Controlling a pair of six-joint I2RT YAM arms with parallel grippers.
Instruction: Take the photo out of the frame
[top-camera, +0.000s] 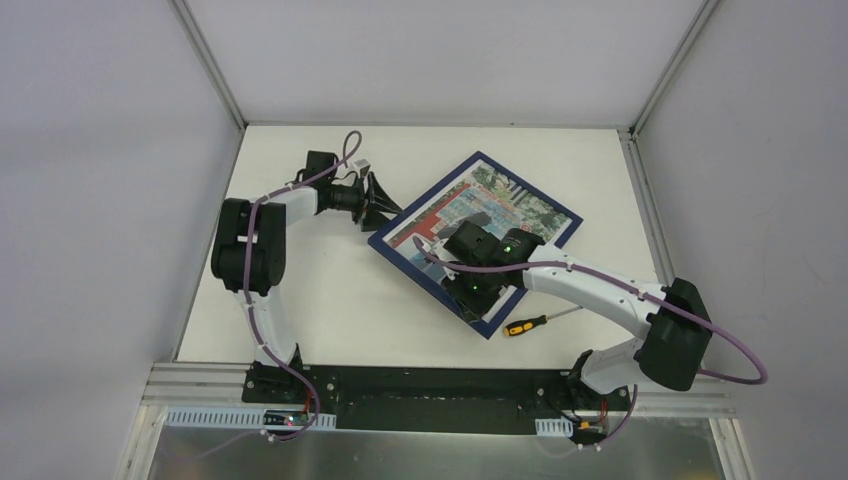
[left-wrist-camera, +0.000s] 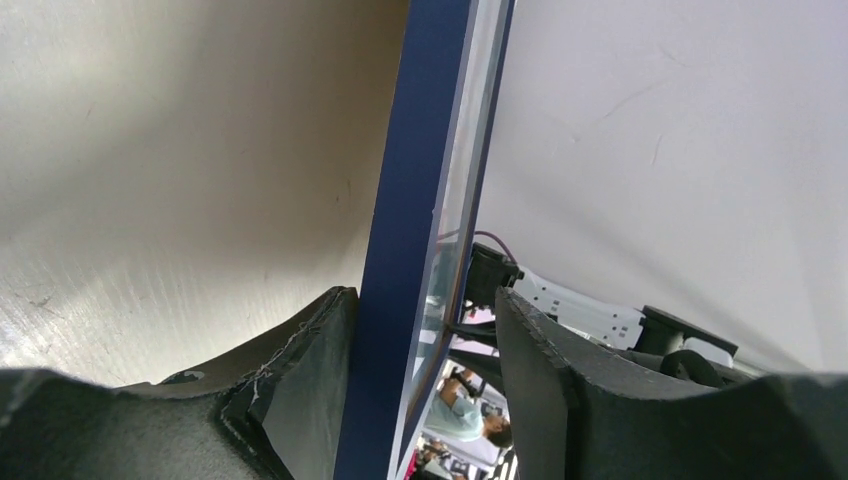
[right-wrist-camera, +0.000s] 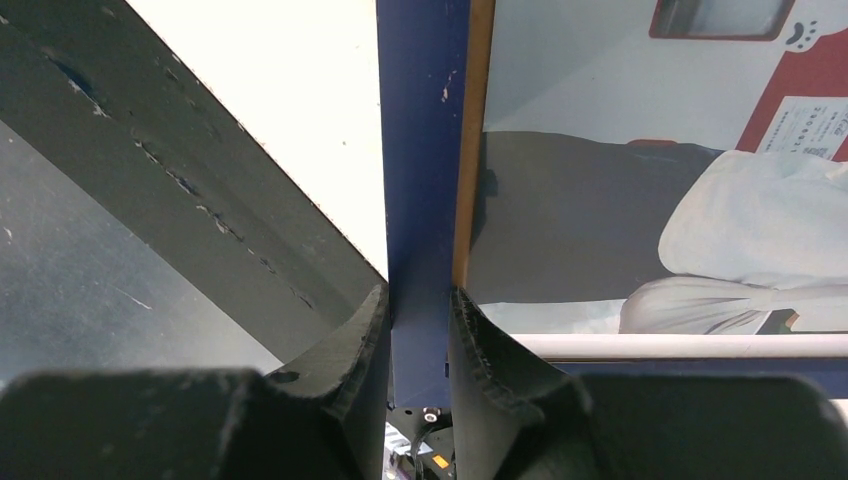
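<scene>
The frame (top-camera: 478, 238) is held up askew above the middle of the counter (top-camera: 330, 300), picture side up, and the photo (top-camera: 500, 205) is inside it behind the glass, so the removal itself has not begun. This looks like the bracing step. The right gripper (right-wrist-camera: 418, 295) is clenched on the blue rail of the frame (right-wrist-camera: 420, 150), one finger on each side. The left gripper (left-wrist-camera: 425, 300) straddles the adjacent edge of the frame (left-wrist-camera: 415, 200): one finger lies against the blue rail, the other stands off the glass with a gap showing, so it is released rather than pinching.

The next move probably calls for the left gripper to close on its edge, and then for turning the frame to reach its back, since nothing can come out through the glass.

A screwdriver (top-camera: 525, 325) lies just off the near corner of the frame, close to the right arm, and could be knocked when the frame swings
</scene>
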